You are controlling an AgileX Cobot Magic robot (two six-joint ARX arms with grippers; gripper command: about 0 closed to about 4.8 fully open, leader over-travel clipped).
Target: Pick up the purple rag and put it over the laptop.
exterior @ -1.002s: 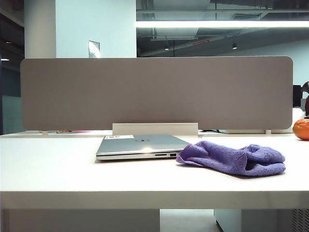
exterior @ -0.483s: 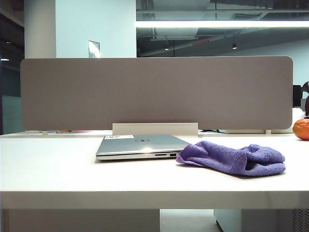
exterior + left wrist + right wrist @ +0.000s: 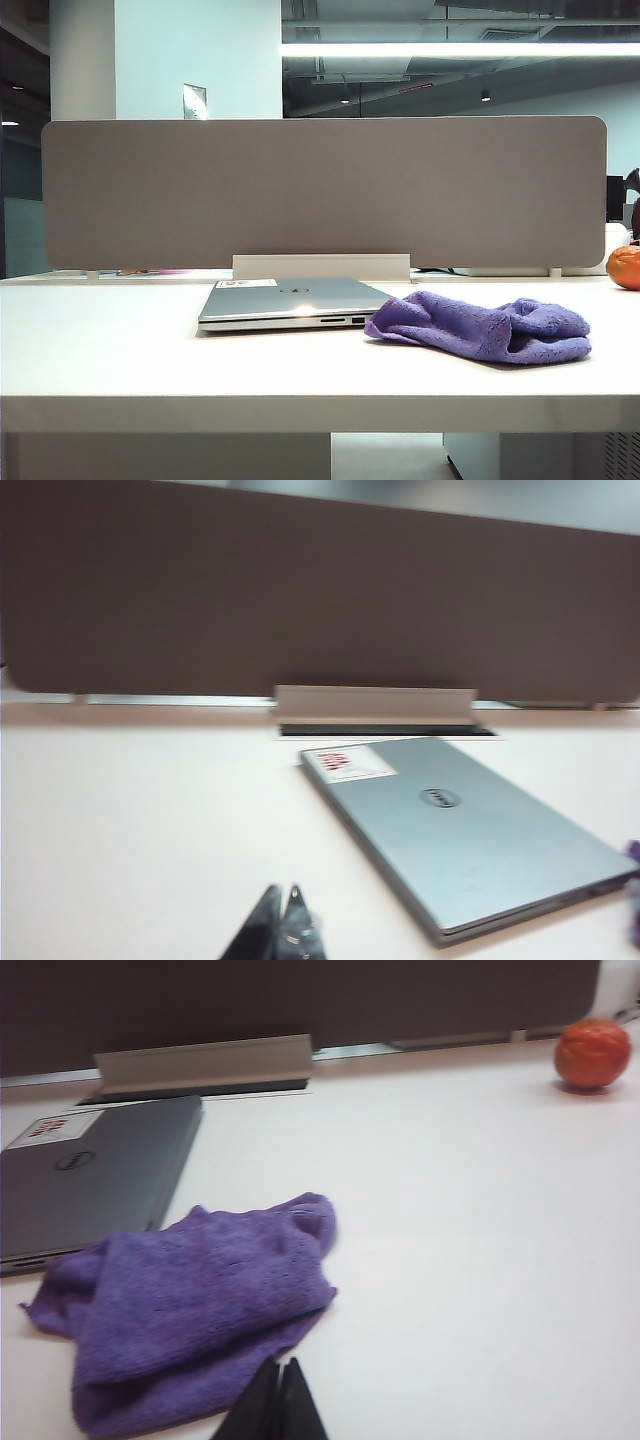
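Left claw (image 3: 285,920): we see its two dark tips pressed together, well above the table (image 3: 140,820).
Laptop (image 3: 470,830): we see it closed and flat, lying at an angle, with a white sticker (image 3: 348,762) at its far corner.
Partition (image 3: 300,590): we see it standing behind the laptop.

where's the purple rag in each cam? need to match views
Exterior: purple rag crumpled on the table, right of centre, one end over the laptop corner.
Left wrist: only a purple sliver at the frame edge.
Right wrist: fills the foreground.
Shared landmark: the laptop's white sticker.
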